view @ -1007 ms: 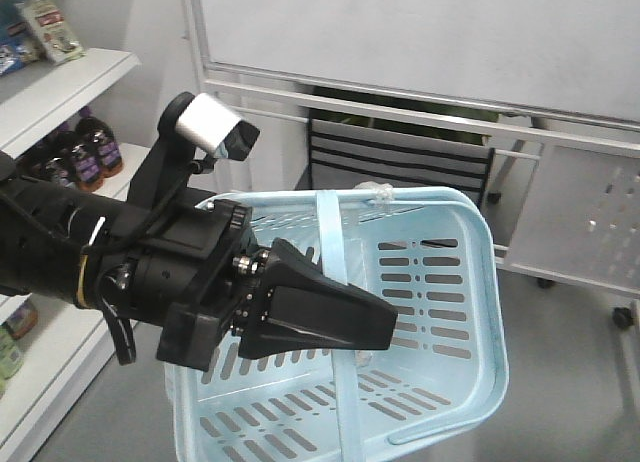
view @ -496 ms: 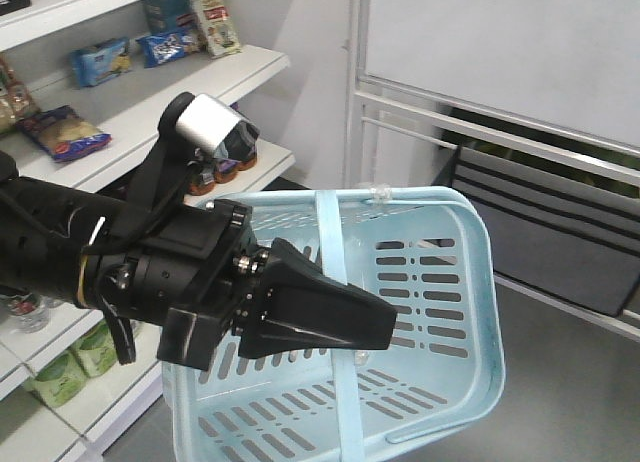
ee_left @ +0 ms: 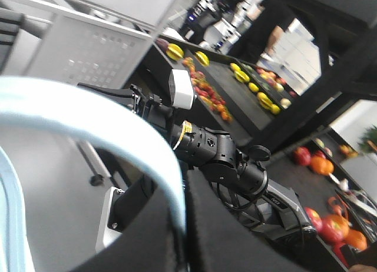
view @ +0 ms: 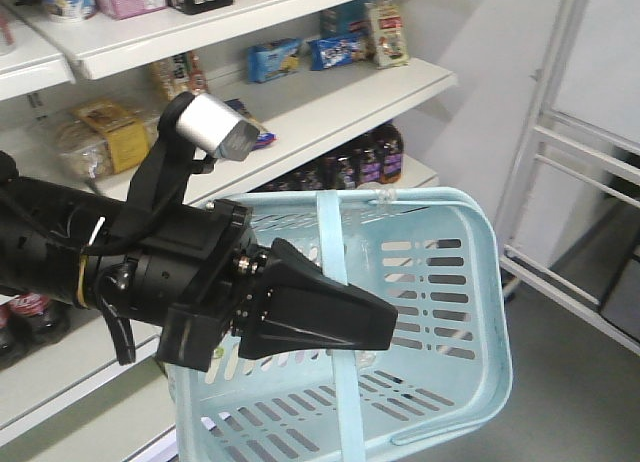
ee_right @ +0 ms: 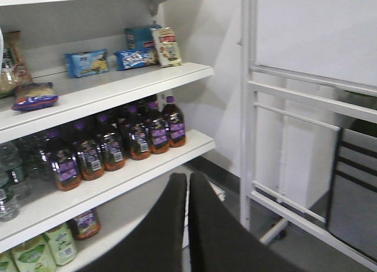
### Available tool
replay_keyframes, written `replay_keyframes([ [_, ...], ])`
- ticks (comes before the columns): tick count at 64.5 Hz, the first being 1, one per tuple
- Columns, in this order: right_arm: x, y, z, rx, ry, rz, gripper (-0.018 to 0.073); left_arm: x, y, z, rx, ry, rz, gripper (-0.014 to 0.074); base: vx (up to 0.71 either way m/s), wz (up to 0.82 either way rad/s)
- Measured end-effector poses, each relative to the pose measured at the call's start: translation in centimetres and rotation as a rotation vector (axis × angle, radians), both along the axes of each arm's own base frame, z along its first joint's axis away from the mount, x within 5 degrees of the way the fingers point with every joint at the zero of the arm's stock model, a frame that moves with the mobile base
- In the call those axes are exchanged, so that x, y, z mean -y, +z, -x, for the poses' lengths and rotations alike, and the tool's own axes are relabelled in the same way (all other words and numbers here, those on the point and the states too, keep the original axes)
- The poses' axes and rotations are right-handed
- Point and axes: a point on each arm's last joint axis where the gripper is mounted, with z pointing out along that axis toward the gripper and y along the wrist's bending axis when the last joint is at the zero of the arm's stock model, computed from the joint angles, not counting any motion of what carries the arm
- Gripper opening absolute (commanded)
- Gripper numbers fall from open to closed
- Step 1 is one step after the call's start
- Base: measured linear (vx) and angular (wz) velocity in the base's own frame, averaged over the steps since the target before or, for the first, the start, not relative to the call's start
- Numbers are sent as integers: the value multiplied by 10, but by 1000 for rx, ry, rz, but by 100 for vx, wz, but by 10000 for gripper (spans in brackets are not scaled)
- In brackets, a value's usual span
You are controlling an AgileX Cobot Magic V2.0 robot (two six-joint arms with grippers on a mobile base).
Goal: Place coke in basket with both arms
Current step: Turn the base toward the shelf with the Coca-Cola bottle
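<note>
Left tool [view: 388,327]: apparently clamped on basket [view: 432,195] handle [view: 330,232].
Right tool [ee_right: 187,186]: fingers pressed together, gripping nothing.
Shelf [view: 320,94]: 10 o'clock from basket.

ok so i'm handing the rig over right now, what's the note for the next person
Left gripper: shut on the strap handle of the basket, holding it up in front of the shelves.
Right gripper: shut, empty, pointing at the shelves.
Coke: in neither gripper, none in the part of the basket that shows; not clearly spotted on the shelves.
Done: basket lifted.
Left: find the coke, grasp it with the right gripper, put it in the basket.
</note>
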Motion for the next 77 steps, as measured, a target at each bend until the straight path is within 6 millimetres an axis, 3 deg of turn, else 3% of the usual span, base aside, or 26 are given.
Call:
replay_keyframes([
  [33,0,0,0,0,0,0,-4,0,0,0,0,0,0,-6,10,59],
  [77,0,0,0,0,0,0,-4,0,0,0,0,0,0,-6,7,39],
])
